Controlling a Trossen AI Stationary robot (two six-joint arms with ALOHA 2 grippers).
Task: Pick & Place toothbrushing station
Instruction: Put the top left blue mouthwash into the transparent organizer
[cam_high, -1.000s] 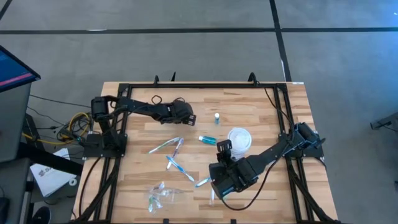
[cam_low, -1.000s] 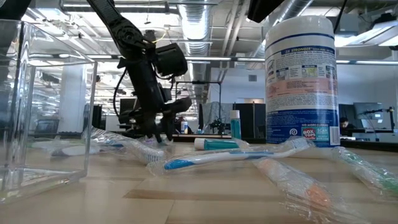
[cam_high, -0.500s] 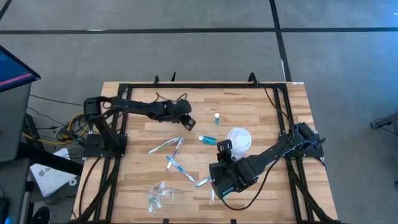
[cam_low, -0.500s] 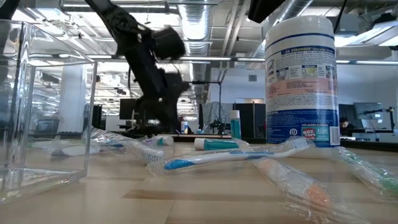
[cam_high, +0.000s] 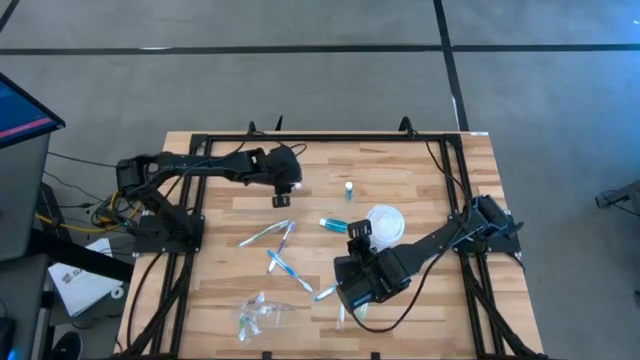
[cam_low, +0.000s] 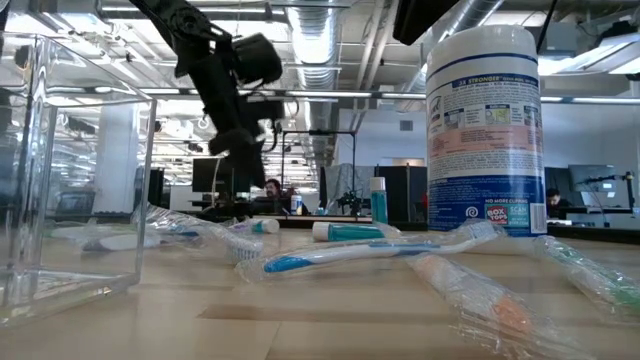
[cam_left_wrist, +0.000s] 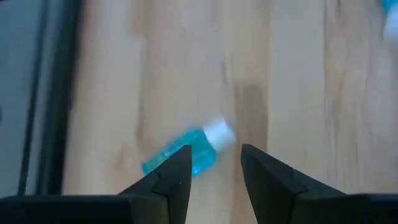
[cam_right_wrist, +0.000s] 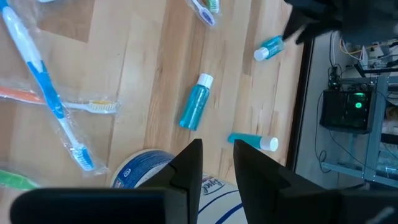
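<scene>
blue bottle (cam_left_wrist: 186, 151) lies on wood beneath the spread, empty left claw (cam_left_wrist: 211, 177).

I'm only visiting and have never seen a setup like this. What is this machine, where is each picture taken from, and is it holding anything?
It is a robot with two dark arms at a wooden table. One picture looks down from above, one looks level across the tabletop, and two come from cameras on the wrists. The left gripper hangs open over a small blue bottle lying on its side. The right gripper waits, open, near the table's front. Wrapped toothbrushes, two more bottles and a wipes canister lie around. Nothing is held.
</scene>
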